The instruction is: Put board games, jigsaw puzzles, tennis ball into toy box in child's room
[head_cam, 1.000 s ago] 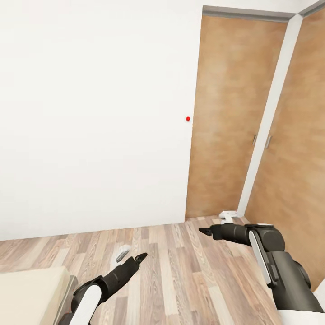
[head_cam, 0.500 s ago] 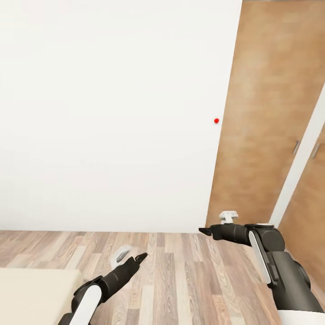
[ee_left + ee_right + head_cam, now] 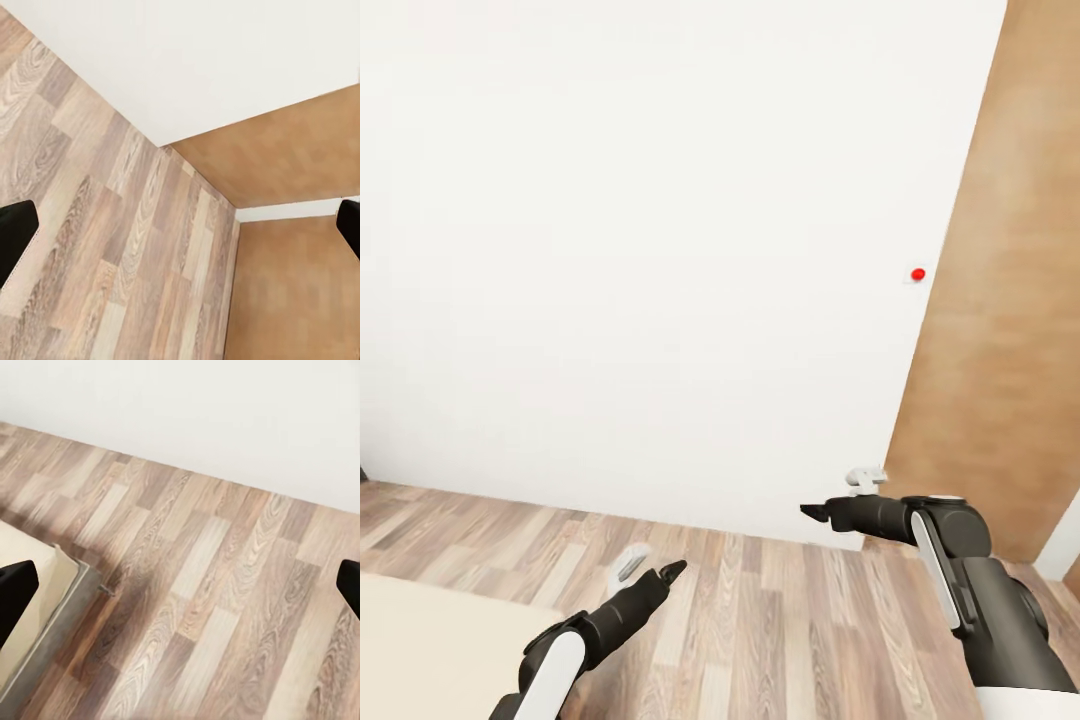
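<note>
Pale wood-plank floor (image 3: pixel 780 620) meets a plain white wall (image 3: pixel 660 250); both black claws, left (image 3: pixel 180 225) and right (image 3: pixel 180 585), hang spread apart, empty, beside a beige-mattress bed (image 3: pixel 30 585).

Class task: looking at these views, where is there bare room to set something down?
Bare wood floor runs between the white wall and the bed, on to the brown doors. The beige bed corner looks bare too. Both pincers, left and right, hang open over the floor. Nowhere looks crowded.

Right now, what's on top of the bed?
Bare beige mattress on the bed corner in the head view; in the right wrist view that corner is bare too. The rest is out of frame.
</note>
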